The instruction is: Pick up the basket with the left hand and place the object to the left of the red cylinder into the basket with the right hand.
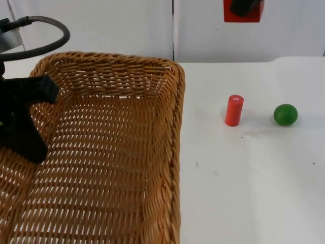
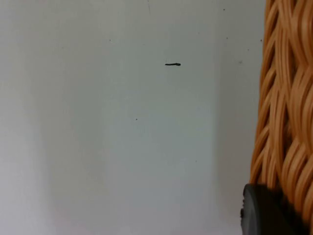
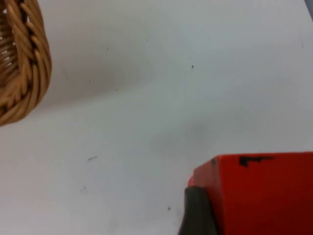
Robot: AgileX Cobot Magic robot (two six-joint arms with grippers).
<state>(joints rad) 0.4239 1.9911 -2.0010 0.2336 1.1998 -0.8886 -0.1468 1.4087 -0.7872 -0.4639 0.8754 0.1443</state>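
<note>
A large rectangular wicker basket [image 1: 101,152], woven of tan cane with a thick braided rim, is seen in the top view from the nine o'clock edge toward six o'clock. Its rim at nine o'clock is pinched by the left pincer [image 1: 35,94], a black fingertip [image 2: 261,213] being pressed against the braided weave in the left wrist view, with the smooth white bench [image 2: 122,127] seen past it. A small dark mark [image 2: 172,64] is seen on that surface. On the bench, at about three o'clock from the basket and well apart from it, a red cylinder [image 1: 234,110] is stood upright, matte and smooth, with a small pale label on its top. At three o'clock from the cylinder, near but not touching, a round glossy green fruit, a lime by its look [image 1: 285,114], is rested. At twelve o'clock, in front of the grey partition wall [image 1: 203,25], a red block [image 1: 242,12] is pinched by the right pincer [image 1: 246,6]. In the right wrist view the block's flat, sharp-cornered red face with a black marking is seen beside a dark grey fingertip [image 3: 195,213], and a curved part of the basket's braided rim is seen across the bench.
</note>
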